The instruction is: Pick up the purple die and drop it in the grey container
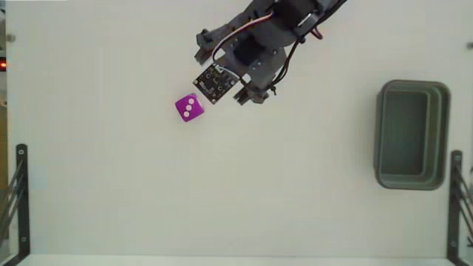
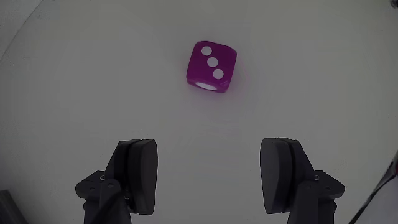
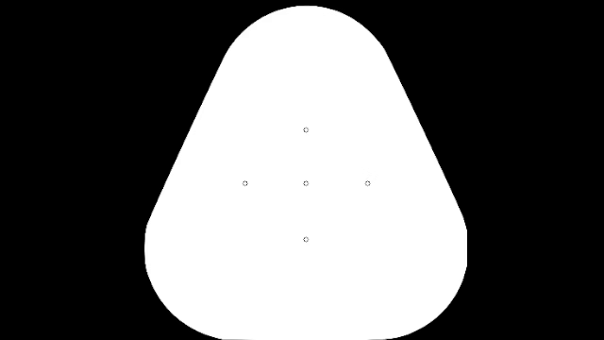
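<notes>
The step in hand is the approach to the grasp; nothing has been lifted. The purple die (image 2: 211,66) sits on the white bench (image 1: 111,192) with its three-dot face up, free of any contact. In the wrist view the tool (image 2: 214,171) is spread wide and empty, and the die lies ahead of its fingertips (image 2: 138,165), roughly centred on the gap. In the fixed view the die (image 1: 188,108) is just beside the arm's front end, and the grey container (image 1: 412,135), apparently empty, stands well apart from the die, toward the picture's right edge. The next move likely calls for advancing and lowering until the die sits between the fingers, then closing on two opposite faces.
</notes>
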Action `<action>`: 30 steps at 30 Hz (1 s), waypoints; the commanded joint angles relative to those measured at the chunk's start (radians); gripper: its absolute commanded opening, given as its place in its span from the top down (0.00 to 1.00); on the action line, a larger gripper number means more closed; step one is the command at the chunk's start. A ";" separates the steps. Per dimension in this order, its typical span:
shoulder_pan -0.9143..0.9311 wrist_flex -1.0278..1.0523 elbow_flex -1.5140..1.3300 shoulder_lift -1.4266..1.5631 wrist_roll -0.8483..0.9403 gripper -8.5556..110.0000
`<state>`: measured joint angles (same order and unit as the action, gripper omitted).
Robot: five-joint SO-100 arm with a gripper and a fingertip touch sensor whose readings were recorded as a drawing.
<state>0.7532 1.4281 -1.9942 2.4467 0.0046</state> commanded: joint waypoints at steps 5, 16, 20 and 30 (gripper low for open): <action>0.005 -0.050 0.002 -0.026 -0.005 0.00; 0.005 -0.139 0.027 -0.140 -0.005 0.00; 0.005 -0.170 0.040 -0.184 -0.005 0.00; 0.005 -0.236 0.078 -0.289 -0.005 0.00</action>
<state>0.7532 1.2103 -1.9650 2.1537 0.0031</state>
